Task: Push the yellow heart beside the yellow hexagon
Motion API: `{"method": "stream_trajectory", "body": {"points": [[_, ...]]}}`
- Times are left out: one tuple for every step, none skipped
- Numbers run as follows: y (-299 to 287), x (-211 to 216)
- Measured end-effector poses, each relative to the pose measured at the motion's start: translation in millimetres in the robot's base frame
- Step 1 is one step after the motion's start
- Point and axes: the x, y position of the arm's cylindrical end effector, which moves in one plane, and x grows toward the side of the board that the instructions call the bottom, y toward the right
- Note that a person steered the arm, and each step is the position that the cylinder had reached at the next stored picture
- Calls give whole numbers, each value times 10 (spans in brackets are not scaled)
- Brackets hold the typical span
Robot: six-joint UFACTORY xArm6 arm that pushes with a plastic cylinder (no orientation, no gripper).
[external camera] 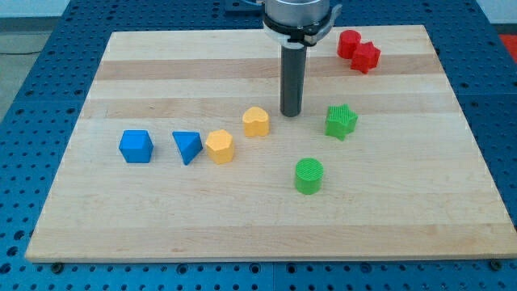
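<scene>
yellow heart [256, 121] sits near the tabletop [161, 226] centre, with the yellow hexagon [219, 146] close at its 8 o'clock, a small gap between them. my tip [291, 114] rests just beside the heart at its 3 o'clock, not clearly touching. no jaws here: a bare rod holding nothing. green star [341, 121] lies at the tip's 3 o'clock.
</scene>
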Motion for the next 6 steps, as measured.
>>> {"method": "stream_trajectory", "body": {"points": [[-330,0],[-583,0],[-595,27],[-627,24],[-712,24],[-718,24]]}}
